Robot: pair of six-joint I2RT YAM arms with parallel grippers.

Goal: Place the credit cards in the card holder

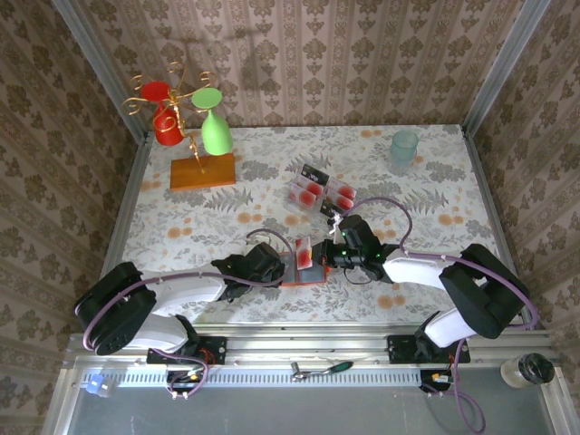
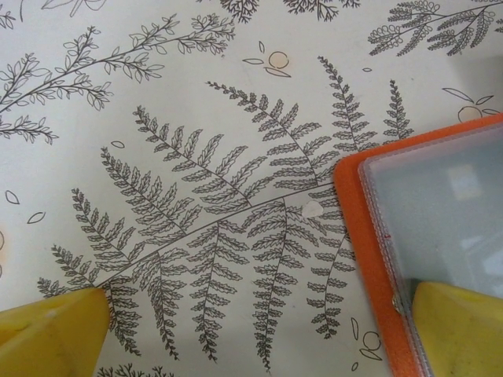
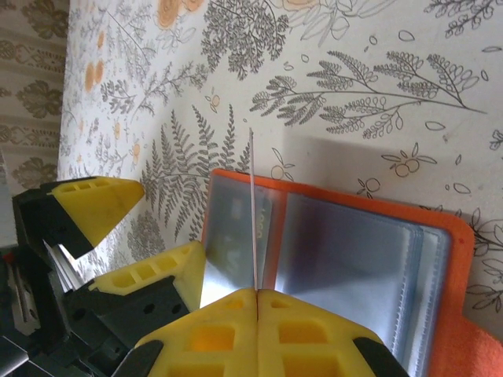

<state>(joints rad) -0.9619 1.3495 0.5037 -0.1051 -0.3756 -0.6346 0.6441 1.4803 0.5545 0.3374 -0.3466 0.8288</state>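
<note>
Currently, one credit card (image 3: 252, 212) is clenched in the right gripper (image 3: 257, 294) over the opened card holder (image 3: 369, 259); the left gripper (image 2: 258, 294) is spread; other cards (image 1: 319, 190) are left mid-frame.

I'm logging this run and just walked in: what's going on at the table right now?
The right gripper is shut on one credit card, holding it on edge over the open card holder. The left gripper is open, with one finger on the holder's corner, apparently steadying it. The other cards lie in a loose heap farther back on the table, not yet loaded.
</note>
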